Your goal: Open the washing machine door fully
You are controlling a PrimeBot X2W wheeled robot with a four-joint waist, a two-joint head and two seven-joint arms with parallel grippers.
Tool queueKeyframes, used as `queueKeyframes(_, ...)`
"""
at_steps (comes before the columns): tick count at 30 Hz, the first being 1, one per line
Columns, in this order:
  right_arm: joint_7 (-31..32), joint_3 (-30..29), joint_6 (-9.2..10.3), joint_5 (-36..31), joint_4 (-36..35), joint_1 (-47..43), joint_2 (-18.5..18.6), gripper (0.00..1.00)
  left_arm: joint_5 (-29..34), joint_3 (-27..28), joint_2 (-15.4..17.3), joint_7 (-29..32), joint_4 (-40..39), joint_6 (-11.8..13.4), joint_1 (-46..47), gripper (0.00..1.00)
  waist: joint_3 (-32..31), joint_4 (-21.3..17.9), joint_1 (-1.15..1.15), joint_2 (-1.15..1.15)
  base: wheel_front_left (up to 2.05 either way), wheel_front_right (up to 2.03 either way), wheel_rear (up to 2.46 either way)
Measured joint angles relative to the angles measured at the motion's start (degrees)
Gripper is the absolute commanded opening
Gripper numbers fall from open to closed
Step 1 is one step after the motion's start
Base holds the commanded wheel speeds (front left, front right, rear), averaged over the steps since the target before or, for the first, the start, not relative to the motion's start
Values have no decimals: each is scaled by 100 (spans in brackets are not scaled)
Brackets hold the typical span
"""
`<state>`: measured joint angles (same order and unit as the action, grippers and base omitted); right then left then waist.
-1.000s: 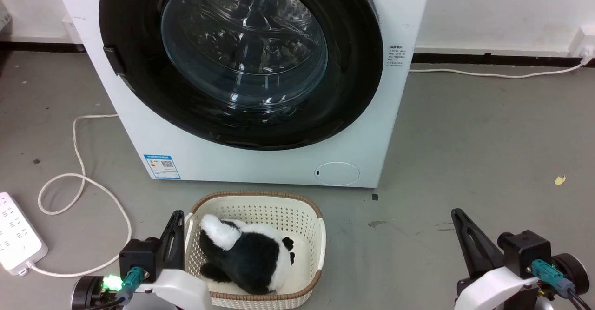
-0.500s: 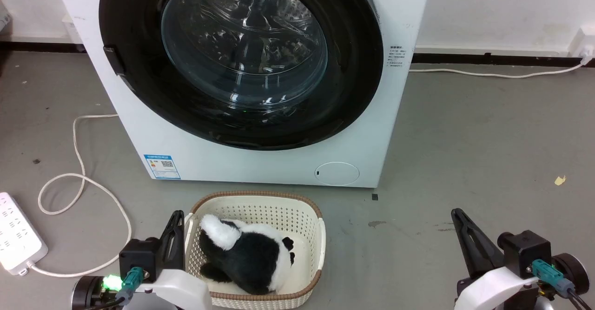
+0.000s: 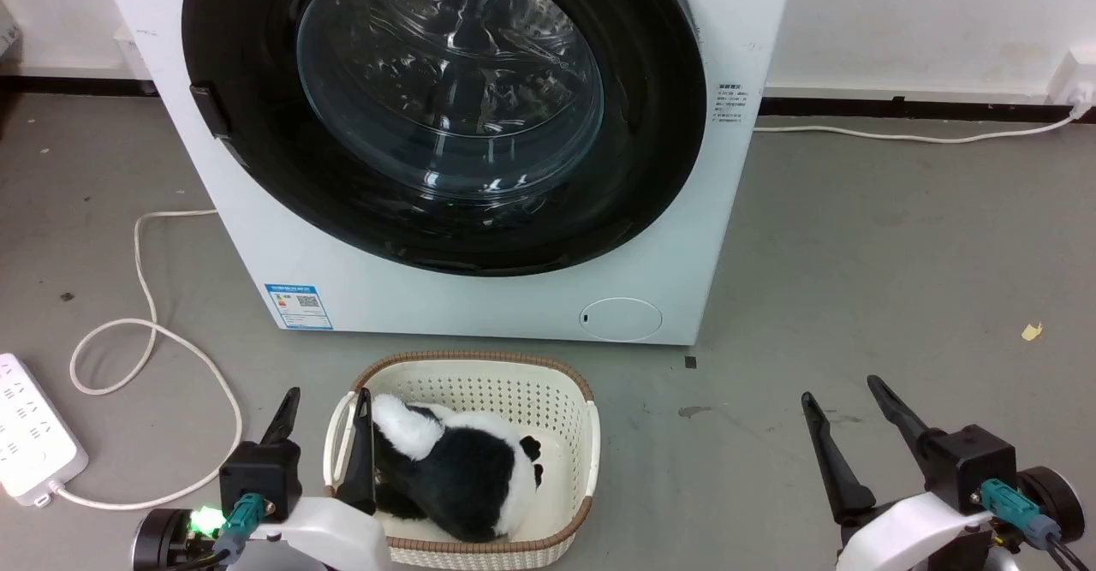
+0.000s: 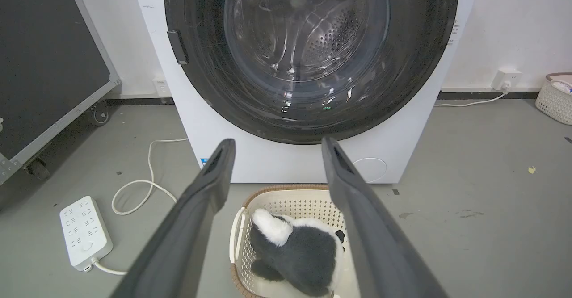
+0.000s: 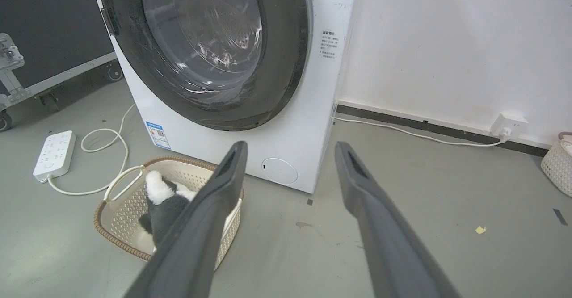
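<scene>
The washing machine (image 3: pixel 479 301) is a white box standing on the floor ahead of me. Its door (image 3: pixel 651 126), a round glossy black ring around a bulging glass bowl, lies flat against the front, closed. A dark tab (image 3: pixel 210 110) sits at the door's left edge. Through the glass the steel drum (image 4: pixel 330 43) shows. My left gripper (image 3: pixel 329 393) is open low at the left, its fingers over a basket's left end, well short of the door. My right gripper (image 3: pixel 840 389) is open low at the right above bare floor. Both hold nothing.
A cream basket (image 3: pixel 514 365) with a black-and-white plush toy (image 3: pixel 462 468) stands right in front of the machine. A white power strip (image 3: pixel 30 434) and its looping cable (image 3: pixel 145 331) lie on the left floor. A black wheeled case (image 4: pixel 44 65) stands further left; another basket (image 4: pixel 554 97) stands far right.
Both grippers have opened: each pair of fingers was together and now stands spread apart. The door and the camera have not moved.
</scene>
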<state>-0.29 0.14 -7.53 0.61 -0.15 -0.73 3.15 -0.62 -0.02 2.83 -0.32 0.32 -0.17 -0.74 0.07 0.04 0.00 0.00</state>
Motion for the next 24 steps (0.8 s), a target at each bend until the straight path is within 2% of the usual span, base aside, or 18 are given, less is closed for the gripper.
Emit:
queueKeyframes(14,-185,21,0,148,-35,18,59,100,-15,-104,-1,-193,-9,5,3,100,201,112,0,0,0,0,0)
queueKeyframes(16,-185,19,0,318,-69,279,190,100,-57,-145,-1,-260,-15,24,76,100,338,187,0,0,0,0,0)
queueKeyframes(24,-133,-68,0,649,-169,747,342,100,-109,-268,-2,-379,-51,74,203,100,592,341,1,0,0,0,0)
